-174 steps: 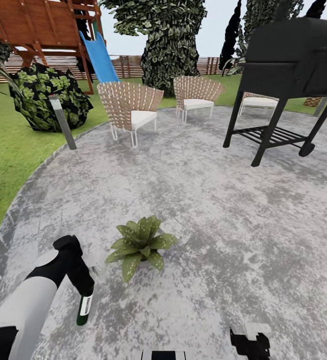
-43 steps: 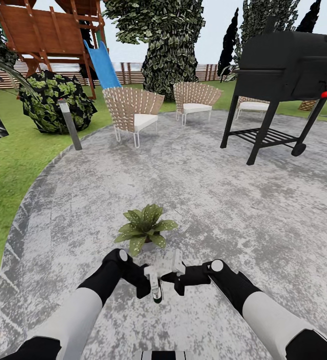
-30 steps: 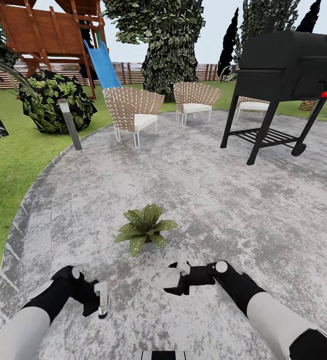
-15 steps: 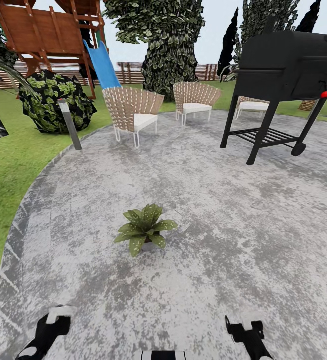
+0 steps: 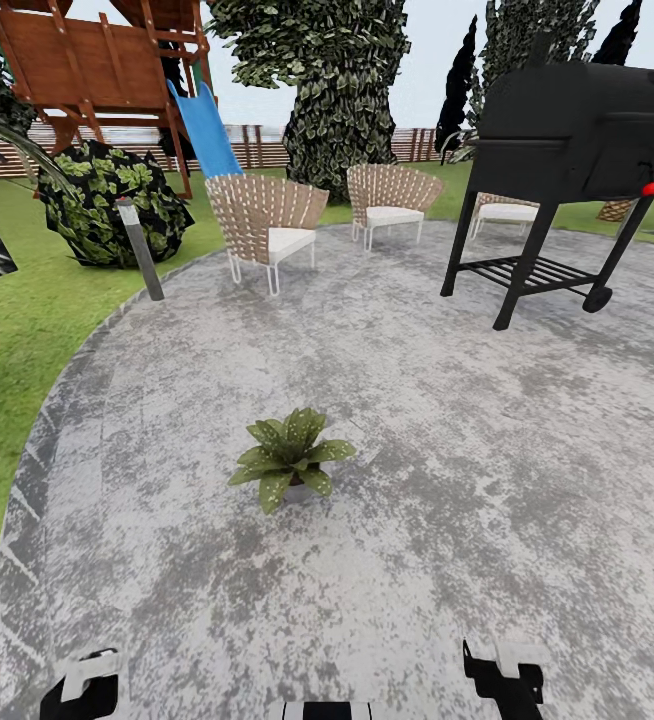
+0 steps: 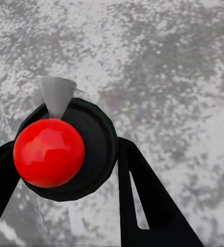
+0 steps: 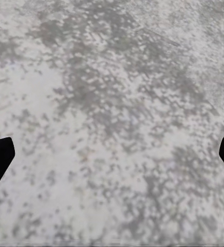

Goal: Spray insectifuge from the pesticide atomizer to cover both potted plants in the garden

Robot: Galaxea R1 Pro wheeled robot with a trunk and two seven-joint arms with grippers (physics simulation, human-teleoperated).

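Observation:
One potted plant [image 5: 289,460], a low rosette of speckled green leaves in a small grey pot, stands on the grey stone paving [image 5: 417,420] of the garden. My left gripper [image 5: 82,688] sits low at the near left, well short of the plant. In the left wrist view it [image 6: 66,172] is shut on the pesticide atomizer [image 6: 50,152], seen from above as a black round body with a red ball top and a grey nozzle cone. My right gripper [image 5: 504,678] is at the near right. Its wrist view shows it [image 7: 112,154] open over bare paving.
A black grill [image 5: 567,150] on legs stands at the back right. Two wicker chairs [image 5: 264,222] [image 5: 392,198] are behind the plant, and a grey post [image 5: 140,250] marks the paving's left edge. Lawn [image 5: 17,320], a bush, a play set with a blue slide [image 5: 205,125] and a slat fence lie beyond.
Both arms, held together in front of the plant 1.4 s ago, have spread apart and drawn back down to the near edge. The left still holds the atomizer. The plant has not moved.

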